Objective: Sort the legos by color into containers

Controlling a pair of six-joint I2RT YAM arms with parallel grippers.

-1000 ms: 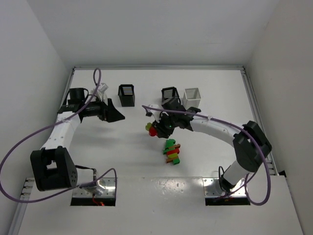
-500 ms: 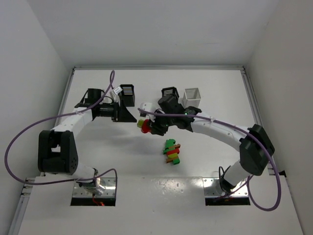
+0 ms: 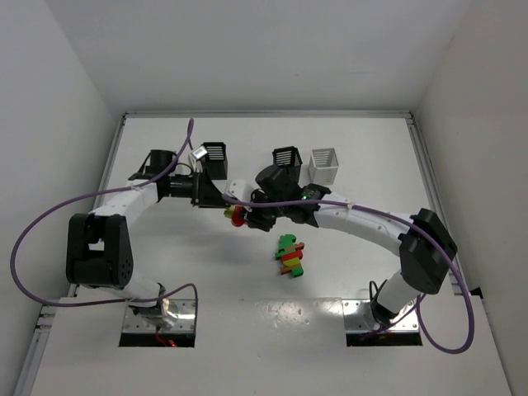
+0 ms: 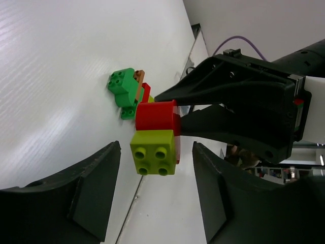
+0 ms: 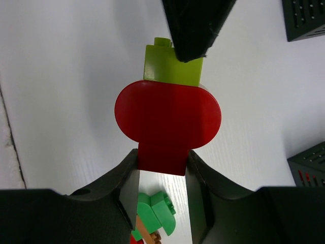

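My right gripper [image 3: 245,216] [image 5: 161,165] is shut on a red lego [image 5: 167,122] [image 4: 157,118] with a yellow-green lego [image 5: 173,65] [image 4: 154,152] stuck to it, held above the table. My left gripper [image 3: 221,200] [image 4: 156,195] is open, its fingers [image 4: 91,188] either side of the yellow-green lego's near end, not touching it. A pile of green, orange-brown and red legos [image 3: 289,255] [image 4: 127,91] lies on the table. Two black bins [image 3: 214,158] [image 3: 285,159] and one white bin [image 3: 324,165] stand at the back. The second white bin is mostly hidden behind my left arm.
A purple cable [image 3: 49,223] loops off the left arm. White walls enclose the table. A raised metal strip [image 3: 272,309] runs along the back and side edges.
My right gripper carried the red and yellow-green legos left, away from the pile. My left arm swung right to meet it, fingers now around the yellow-green lego.
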